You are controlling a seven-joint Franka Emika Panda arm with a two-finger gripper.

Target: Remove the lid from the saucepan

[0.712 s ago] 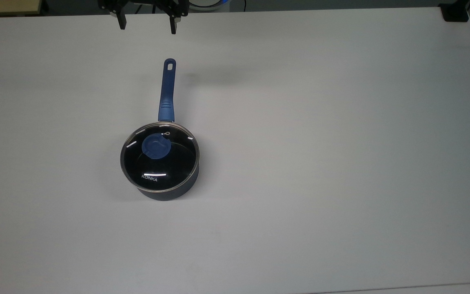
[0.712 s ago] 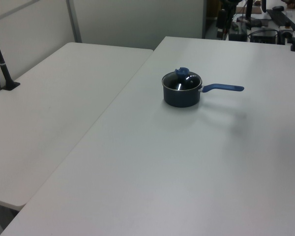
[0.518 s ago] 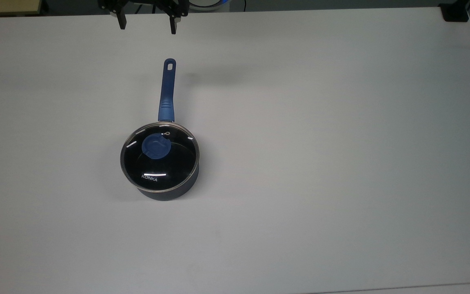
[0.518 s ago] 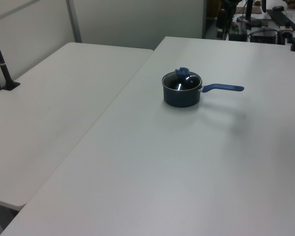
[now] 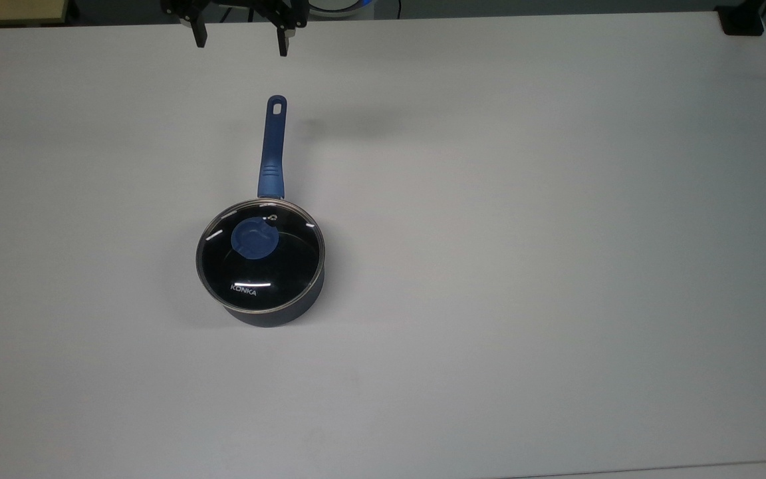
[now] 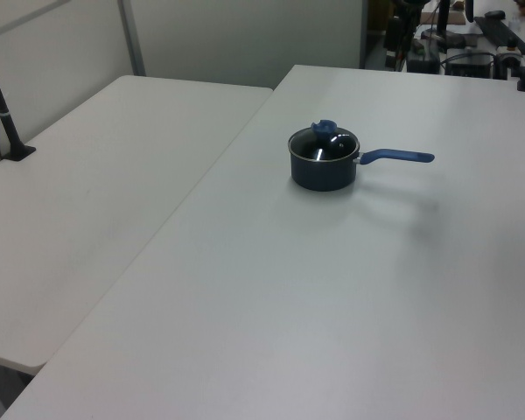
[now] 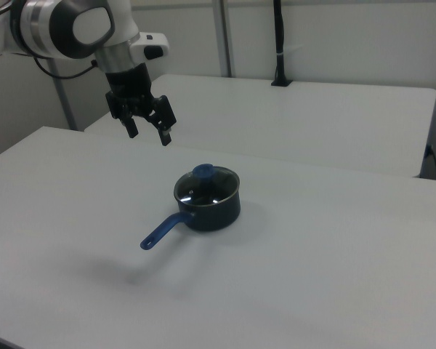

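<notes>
your gripper (image 7: 149, 131) hangs with fingers spread wide, well above the table (image 5: 556, 266) – the lid (image 5: 260, 256) sits on the saucepan (image 5: 276, 313), handle toward the top view's top.

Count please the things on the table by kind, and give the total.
Saucepan: 1
Lid, resting on the saucepan: 1
Total: 2
</notes>
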